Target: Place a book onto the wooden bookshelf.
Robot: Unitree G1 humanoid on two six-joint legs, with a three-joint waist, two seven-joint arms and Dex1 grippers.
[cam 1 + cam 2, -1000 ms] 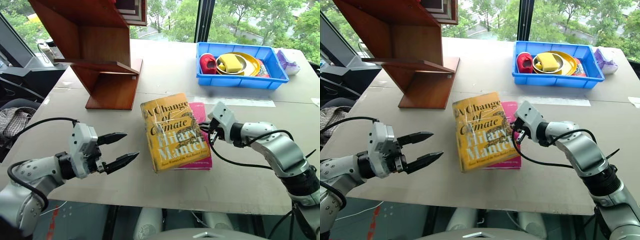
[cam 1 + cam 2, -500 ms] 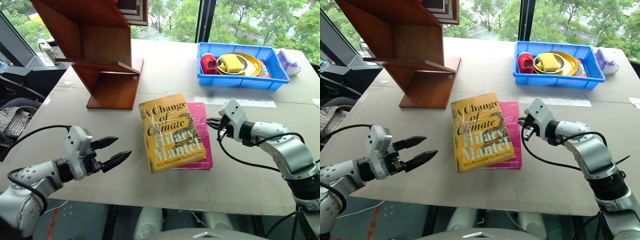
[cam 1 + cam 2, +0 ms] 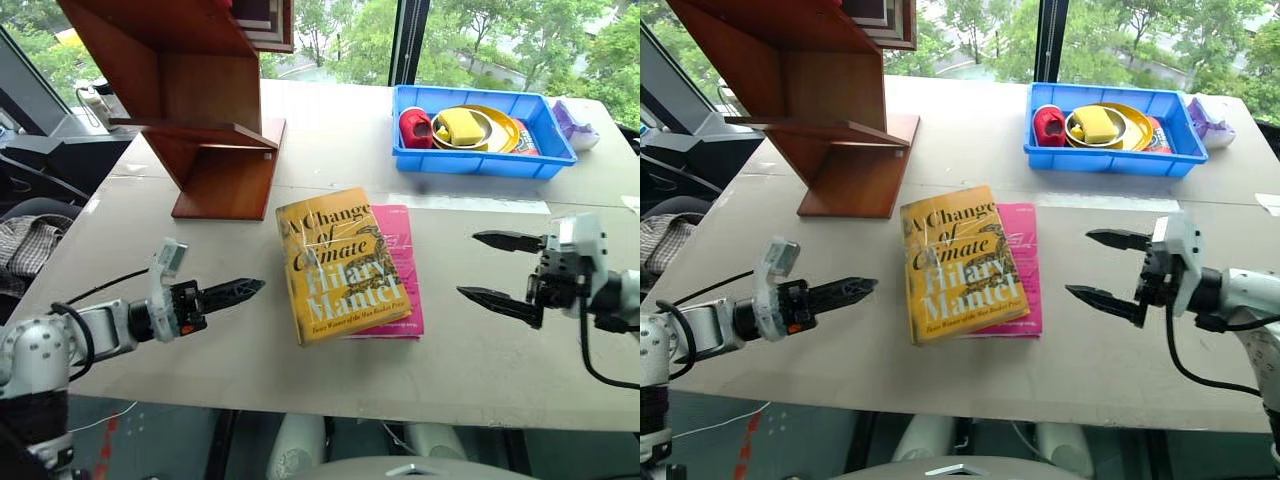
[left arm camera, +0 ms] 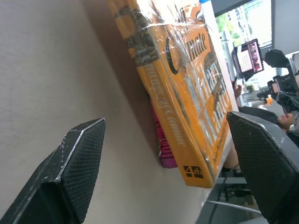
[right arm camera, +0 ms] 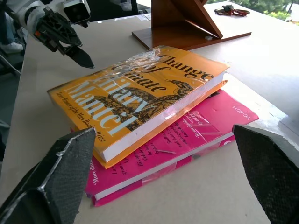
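top of the wooden bookshelf runs off the frame so no idea how tall it goes. pink book is mostly buried under the book, just a strip shows toward the counter's right edge. stuff in the blue tray is piled up, some hidden

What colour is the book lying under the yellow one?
Magenta pink, clearest in the right wrist view.
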